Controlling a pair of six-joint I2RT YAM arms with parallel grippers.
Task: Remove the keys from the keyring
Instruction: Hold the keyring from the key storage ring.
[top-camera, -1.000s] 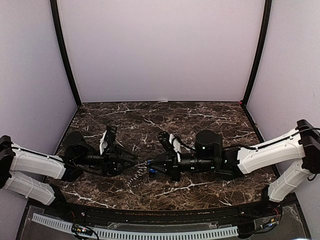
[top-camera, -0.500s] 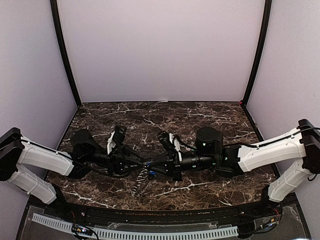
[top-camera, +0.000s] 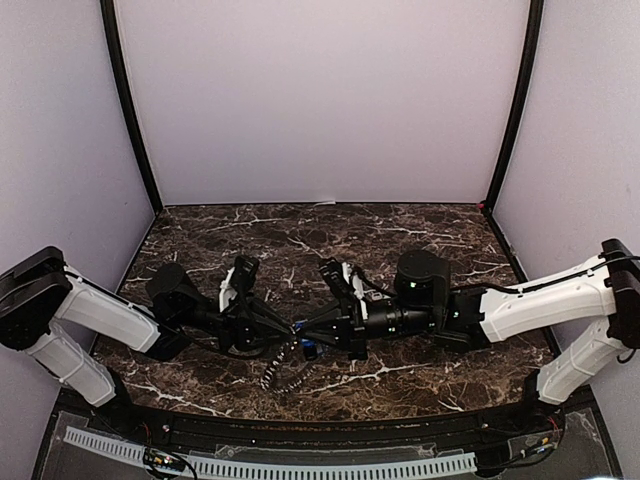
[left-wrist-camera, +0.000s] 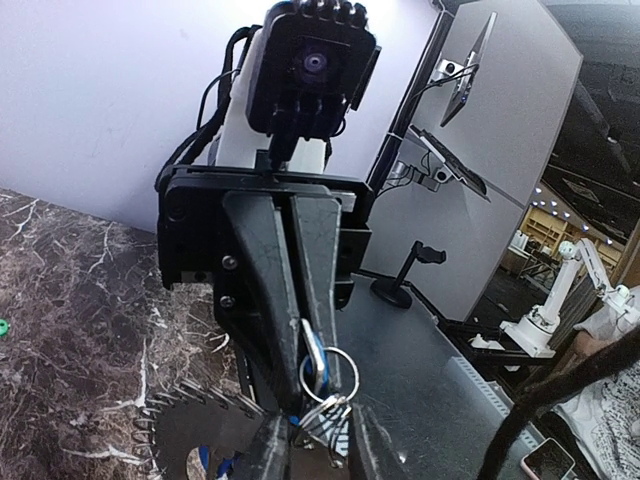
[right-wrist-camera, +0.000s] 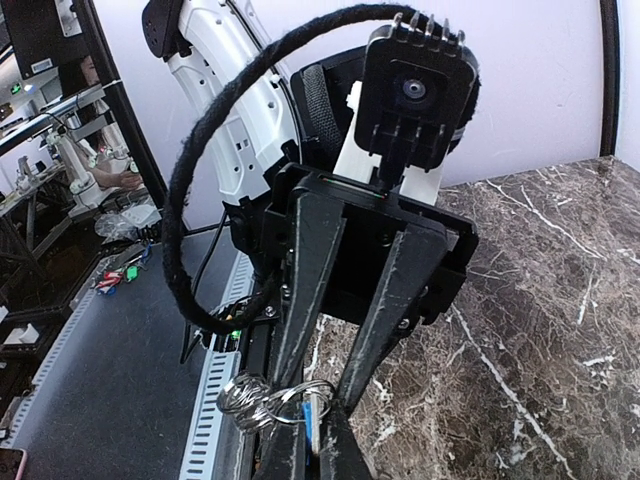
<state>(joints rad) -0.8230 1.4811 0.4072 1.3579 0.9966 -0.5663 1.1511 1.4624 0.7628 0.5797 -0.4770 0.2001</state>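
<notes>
Both grippers meet above the middle of the table. My right gripper (top-camera: 306, 336) (right-wrist-camera: 313, 452) is shut on a blue key (right-wrist-camera: 314, 425) (left-wrist-camera: 316, 362). That key hangs on a thin wire ring (left-wrist-camera: 331, 366) (right-wrist-camera: 300, 393) with a bunch of small rings (right-wrist-camera: 243, 400). My left gripper (top-camera: 290, 328) (left-wrist-camera: 315, 447) stands narrowly open, one finger on each side of those rings. The toothed dark-grey keyring (top-camera: 279, 367) (left-wrist-camera: 196, 430) dangles below the grippers. A green key (left-wrist-camera: 3, 326) lies apart on the marble.
The dark marble table (top-camera: 420, 235) is closed in by pale walls (top-camera: 320, 100) at the back and sides. A white perforated rail (top-camera: 300, 466) runs along the near edge, below the arm bases.
My left arm has moved right toward the right gripper, and its jaws have narrowed round the wire rings. The right gripper has stayed shut on the blue key, almost still.
</notes>
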